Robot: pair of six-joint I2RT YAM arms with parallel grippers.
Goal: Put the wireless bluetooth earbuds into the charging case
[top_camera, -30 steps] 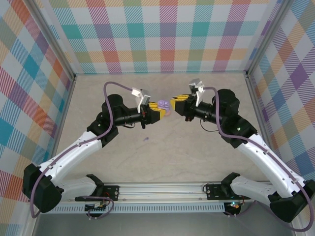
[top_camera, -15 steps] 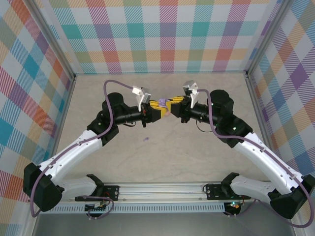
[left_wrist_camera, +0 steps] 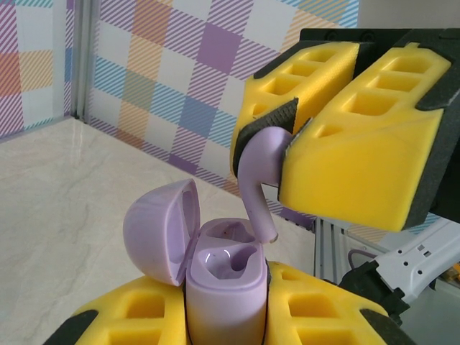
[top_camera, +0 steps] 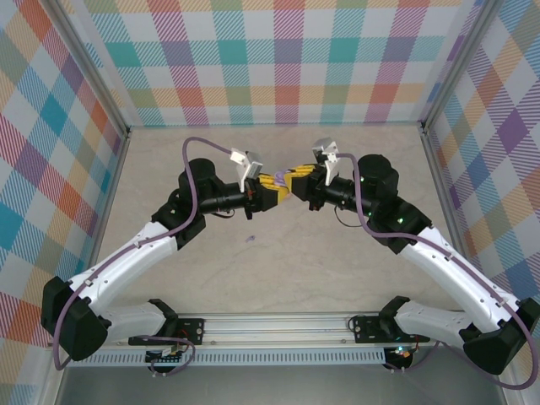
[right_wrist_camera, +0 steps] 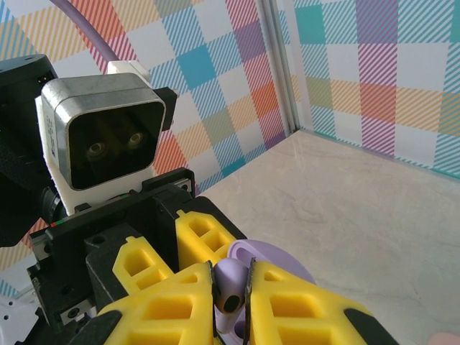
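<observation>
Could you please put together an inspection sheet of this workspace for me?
Surface: pale marbled table, no spills seen.
Job's things: lilac case, lid open, held off the table; lilac earbud hangs stem-down with its tip at the case's opening, not yet seated.
Clutter: a small purple piece lies on the table near the left arm, too small to identify.
Grippers: left gripper has its fingers shut on the case; right gripper has its fingers shut on the earbud's head.
Cables: a purple cable loops over each arm, apart from the fingers.
Surroundings: checked walls on three sides; metal rail at the near edge.
</observation>
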